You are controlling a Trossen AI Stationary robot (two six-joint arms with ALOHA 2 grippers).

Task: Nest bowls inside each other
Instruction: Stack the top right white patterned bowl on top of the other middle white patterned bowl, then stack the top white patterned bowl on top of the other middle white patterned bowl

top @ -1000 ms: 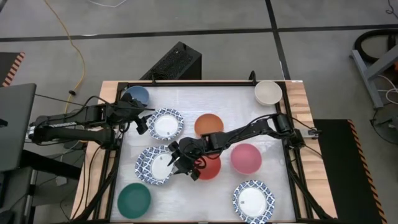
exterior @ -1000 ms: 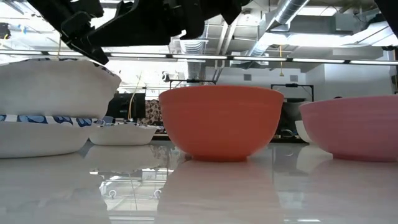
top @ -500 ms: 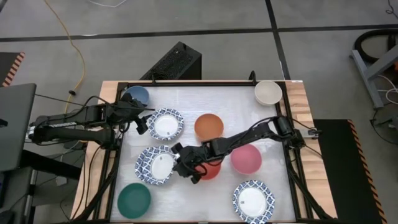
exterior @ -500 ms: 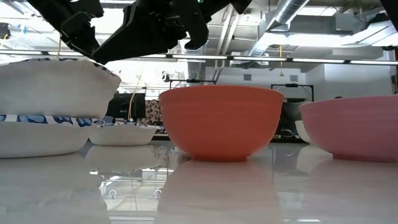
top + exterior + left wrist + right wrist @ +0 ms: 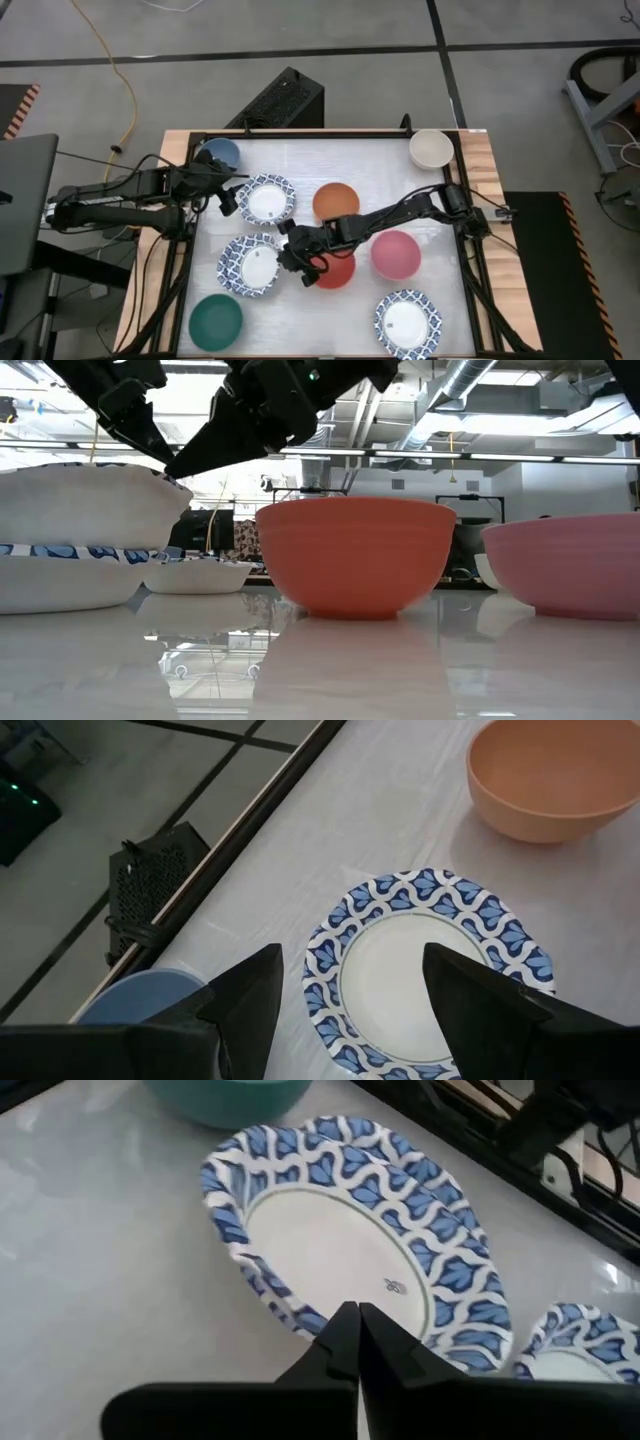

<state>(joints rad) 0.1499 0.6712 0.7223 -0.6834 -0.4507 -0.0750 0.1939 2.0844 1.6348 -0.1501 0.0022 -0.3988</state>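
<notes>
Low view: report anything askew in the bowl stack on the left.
The upper patterned bowl rides high in the lower patterned bowl, not fully seated; the high view shows it off-centre. The right claw is shut and empty, right by its rim. Nothing else stands out.

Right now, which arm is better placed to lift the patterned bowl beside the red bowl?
The right: the right gripper is shut and empty, right by that patterned bowl's rim. The left gripper hangs open over another patterned bowl.
</notes>
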